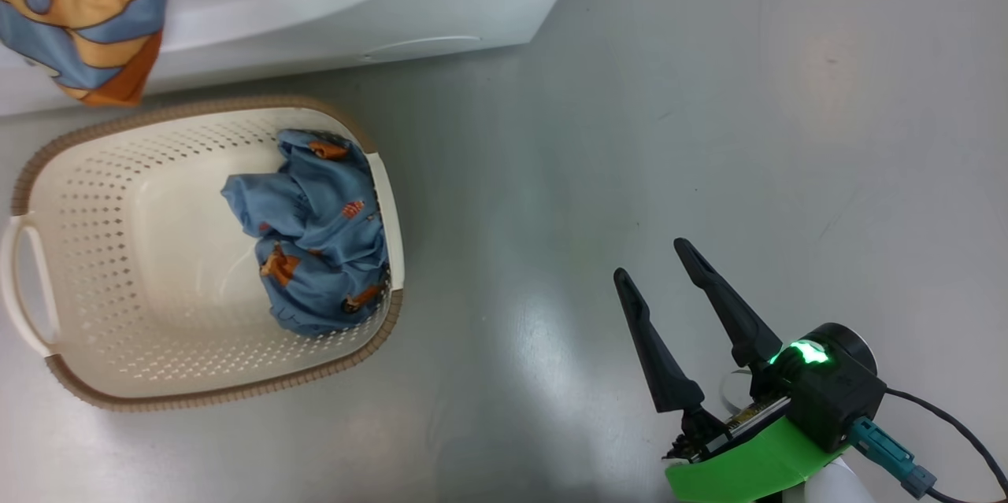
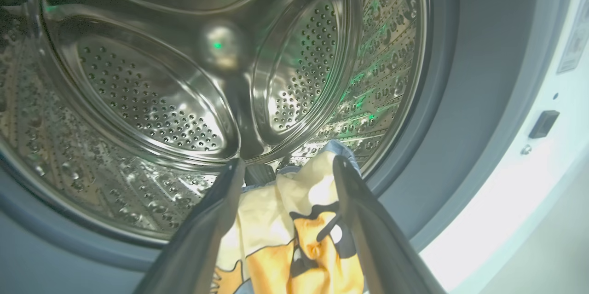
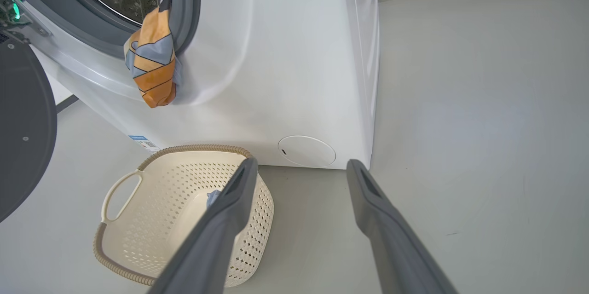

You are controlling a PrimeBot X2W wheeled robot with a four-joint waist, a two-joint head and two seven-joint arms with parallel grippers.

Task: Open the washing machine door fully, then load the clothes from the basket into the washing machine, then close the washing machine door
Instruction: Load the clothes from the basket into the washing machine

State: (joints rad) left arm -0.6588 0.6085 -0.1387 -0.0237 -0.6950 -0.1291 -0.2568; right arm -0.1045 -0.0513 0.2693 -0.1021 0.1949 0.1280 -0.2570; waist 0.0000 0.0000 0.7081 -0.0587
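- Now the left gripper (image 2: pixel 289 161) is pointing into the washer's steel drum (image 2: pixel 152 100), with its two fingers standing wide apart.
- An orange cloth (image 2: pixel 285 229) is lying between those fingers at the near edge of the drum. Whether either finger is touching it, I cannot tell.
- Seen from the right wrist, that cloth is hanging over the grey gasket (image 3: pixel 186 18) at the mouth's lower right. It is draping down the white front of the washer (image 3: pixel 285 77), partly in and partly out.
- The door (image 3: pixel 23 137) is standing swung open at the washer's left.
- The basket (image 1: pixel 102 251) is sitting on the grey floor (image 1: pixel 709 94) just in front of the washer, at the left of the head view.
- A blue cloth (image 1: pixel 315 235) is lying bunched against the basket's right wall.
- The right gripper (image 1: pixel 652 259) is hovering over the floor to the right of the basket, well apart from it. Its fingers are spread wide and holding nothing.
- From the right wrist, those fingers are framing the washer's round flap (image 3: pixel 307 151) low on its front, and the basket is showing to their left.
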